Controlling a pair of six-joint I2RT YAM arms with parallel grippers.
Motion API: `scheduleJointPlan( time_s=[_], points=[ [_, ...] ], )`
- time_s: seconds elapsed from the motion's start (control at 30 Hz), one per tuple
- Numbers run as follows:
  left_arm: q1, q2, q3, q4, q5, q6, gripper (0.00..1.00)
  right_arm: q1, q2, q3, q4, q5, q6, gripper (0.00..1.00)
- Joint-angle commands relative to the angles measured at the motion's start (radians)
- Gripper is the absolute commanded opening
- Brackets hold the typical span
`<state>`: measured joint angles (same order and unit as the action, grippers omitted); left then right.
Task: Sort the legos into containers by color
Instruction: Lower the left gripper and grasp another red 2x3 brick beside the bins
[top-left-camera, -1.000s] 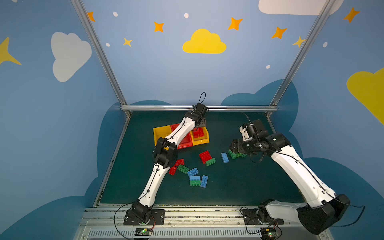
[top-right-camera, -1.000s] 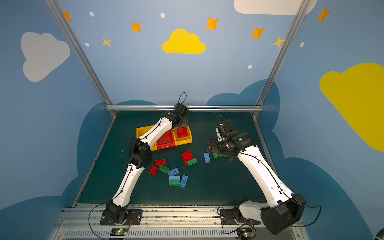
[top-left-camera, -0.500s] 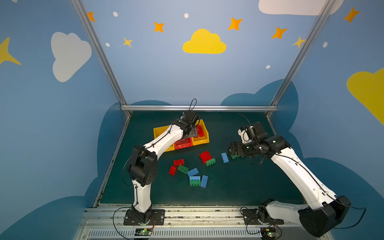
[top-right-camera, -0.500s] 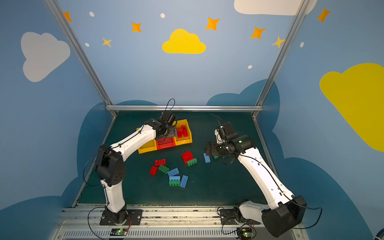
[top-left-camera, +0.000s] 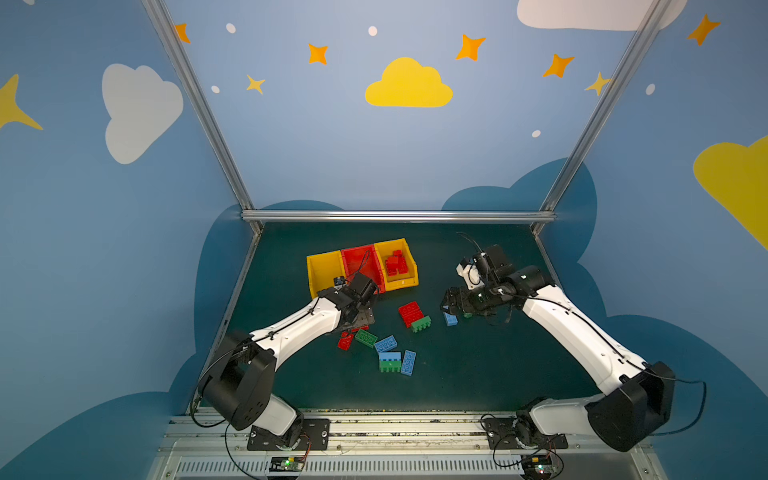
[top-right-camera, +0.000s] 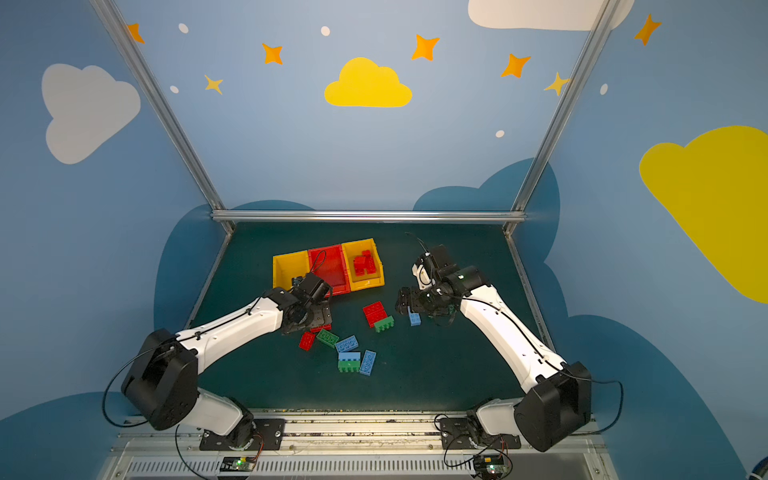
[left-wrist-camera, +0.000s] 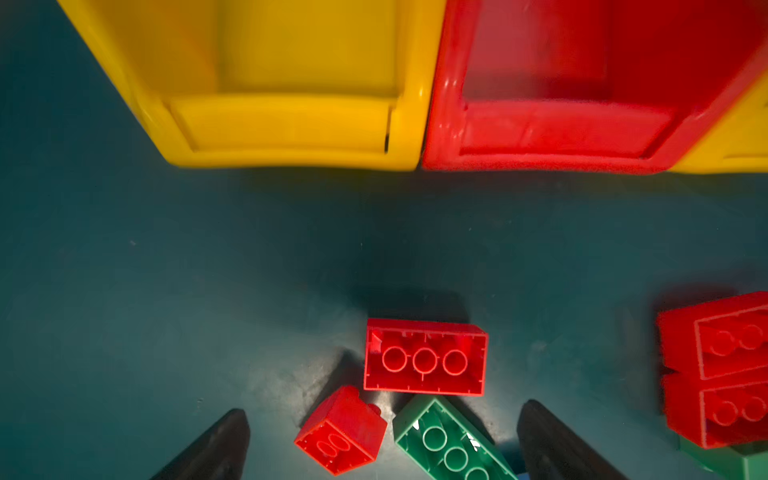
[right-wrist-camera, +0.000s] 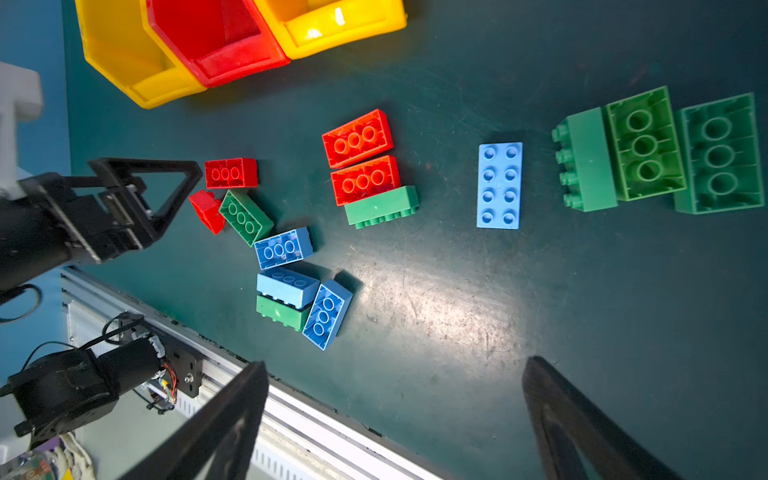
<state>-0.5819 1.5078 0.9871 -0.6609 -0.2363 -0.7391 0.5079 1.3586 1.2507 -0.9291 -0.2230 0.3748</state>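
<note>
The containers stand in a row at the back: an empty yellow bin (top-left-camera: 322, 270), an empty red bin (top-left-camera: 360, 264) and a yellow bin (top-left-camera: 409, 272) holding red legos (top-left-camera: 395, 264). Loose legos lie in front of them. My left gripper (left-wrist-camera: 384, 415) is open, low over a small red brick (left-wrist-camera: 340, 430), a green brick (left-wrist-camera: 449, 444) and a red 2x4 (left-wrist-camera: 424, 359). My right gripper (right-wrist-camera: 395, 365) is open and empty, hovering near a light blue brick (right-wrist-camera: 498, 185) and three green bricks (right-wrist-camera: 644, 145).
Two red bricks (top-left-camera: 410, 312) with a green one (top-left-camera: 420, 323) lie mid-mat. Blue and green bricks (top-left-camera: 390, 360) sit nearer the front. A metal rail (right-wrist-camera: 316, 415) borders the mat's front edge. Frame posts and walls close in the back and sides.
My left arm has swung back from over the right yellow bin down to the loose bricks in front of the bins, its jaws widening. My right gripper has shifted slightly left.
</note>
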Motion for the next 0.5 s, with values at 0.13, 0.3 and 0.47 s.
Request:
scheduleJointPlan(
  time_s=[0.13,0.3,0.47],
  points=[
    [-0.008,0.089,0.02,0.077,0.031,-0.048,1.0,0.007,-0.008,0.026,-0.016,-0.015,-0.031,0.94],
    [-0.006,0.162,0.039,0.089,0.007,-0.026,1.0,0.007,-0.025,0.029,-0.034,0.008,-0.031,0.94],
    [-0.001,0.221,0.061,0.09,0.019,0.01,0.96,0.006,-0.036,0.027,-0.047,0.029,-0.024,0.94]
  ],
)
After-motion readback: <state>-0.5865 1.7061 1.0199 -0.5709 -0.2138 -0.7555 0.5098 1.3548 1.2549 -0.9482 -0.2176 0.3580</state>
